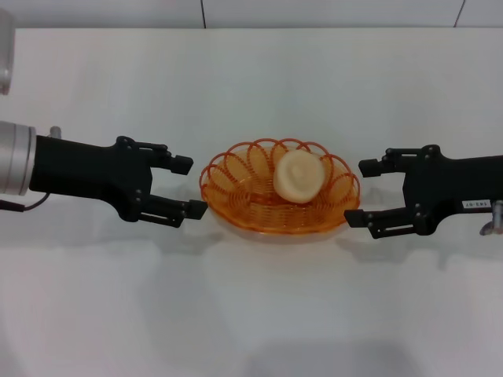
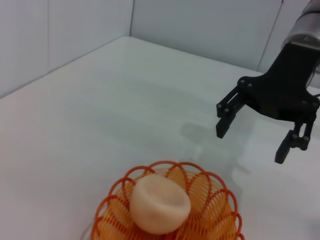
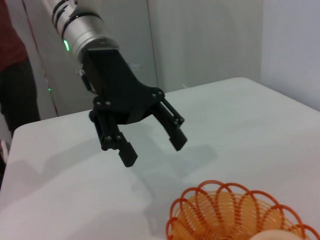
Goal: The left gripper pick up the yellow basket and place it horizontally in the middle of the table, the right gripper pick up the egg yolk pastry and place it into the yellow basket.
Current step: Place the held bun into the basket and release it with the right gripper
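Observation:
The yellow basket point(image 1: 259, 206), an oval of orange-amber looped wire, lies in the middle of the white table point(image 1: 251, 314). The egg yolk pastry point(image 1: 298, 176), a pale cream dome, rests inside it toward its right side. My left gripper point(image 1: 188, 187) is open and empty just left of the basket rim. My right gripper point(image 1: 361, 193), with a white label, is open and empty just right of the rim. The left wrist view shows the basket point(image 2: 210, 220), the pastry point(image 2: 160, 204) and the right gripper point(image 2: 251, 141). The right wrist view shows the left gripper point(image 3: 153, 147) beyond the basket point(image 3: 220, 212).
A white wall point(image 1: 236, 12) runs along the table's far edge. In the right wrist view a person in a dark red top point(image 3: 12, 35) stands beyond the table's end.

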